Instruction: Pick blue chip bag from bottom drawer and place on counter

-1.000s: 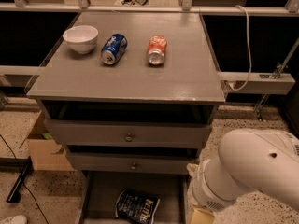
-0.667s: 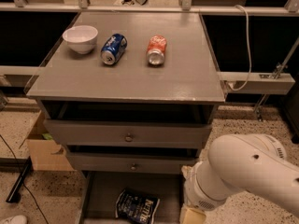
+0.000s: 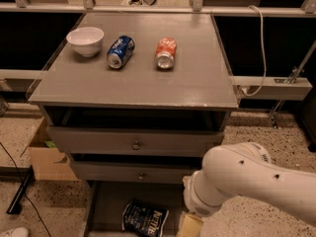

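- The blue chip bag point(image 3: 144, 218) lies flat in the open bottom drawer point(image 3: 106, 206), towards the front and a little right of the middle. Its white letters face up, and its lower end is cut off by the edge of the view.
- I judge the bag to be very light and soft. The foil is crinkled and probably slippery, and the chips inside will break if it is squeezed hard.
- The best place to hold it seems to be a sealed end or a raised fold of the foil. There the grip presses only foil and not the chips. A gentle pinch should be enough for such a small weight.
- The gripper point(image 3: 190, 226) is low at the bottom edge, just to the right of the bag and beside the drawer. Only its upper part shows, so I cannot tell if it touches the bag, but it is open.
- The thick white arm point(image 3: 252, 181) comes in from the right, in front of the cabinet.
- Above, the two drawers with knobs are only a little open.
- The counter point(image 3: 148, 83) carries a white bowl point(image 3: 85, 40), a blue can point(image 3: 121, 51) and an orange can point(image 3: 166, 53) near the back. Its front half is bare, a good spot for the bag.
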Controlling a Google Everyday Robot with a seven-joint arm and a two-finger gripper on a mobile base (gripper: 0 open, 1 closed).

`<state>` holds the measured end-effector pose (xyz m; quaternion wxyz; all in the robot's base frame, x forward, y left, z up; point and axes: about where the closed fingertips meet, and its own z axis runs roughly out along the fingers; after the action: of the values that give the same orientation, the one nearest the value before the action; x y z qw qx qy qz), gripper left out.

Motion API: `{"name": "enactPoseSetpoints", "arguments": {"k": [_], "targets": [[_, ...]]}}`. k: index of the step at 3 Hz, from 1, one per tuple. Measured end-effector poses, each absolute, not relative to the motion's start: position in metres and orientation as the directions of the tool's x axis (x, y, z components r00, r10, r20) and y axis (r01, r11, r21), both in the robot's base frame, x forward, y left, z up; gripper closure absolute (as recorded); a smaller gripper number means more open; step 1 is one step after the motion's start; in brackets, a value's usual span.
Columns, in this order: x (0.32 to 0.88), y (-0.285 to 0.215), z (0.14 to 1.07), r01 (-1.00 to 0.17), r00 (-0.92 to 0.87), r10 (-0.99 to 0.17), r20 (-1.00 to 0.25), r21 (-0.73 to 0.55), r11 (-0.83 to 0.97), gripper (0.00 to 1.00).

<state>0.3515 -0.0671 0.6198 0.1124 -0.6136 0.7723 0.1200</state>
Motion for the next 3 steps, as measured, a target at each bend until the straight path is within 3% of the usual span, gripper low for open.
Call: {"name": "enactPoseSetpoints", "arguments": {"k": [2,3], "targets": [[0.342,-0.053,0.580,-0.975,-0.220,-0.925,-0.310,0.087,0.203,0.00],[0.357,-0.037,0.508,-0.962,-0.260,-0.925,-0.277,0.154,0.225,0.00]]}}
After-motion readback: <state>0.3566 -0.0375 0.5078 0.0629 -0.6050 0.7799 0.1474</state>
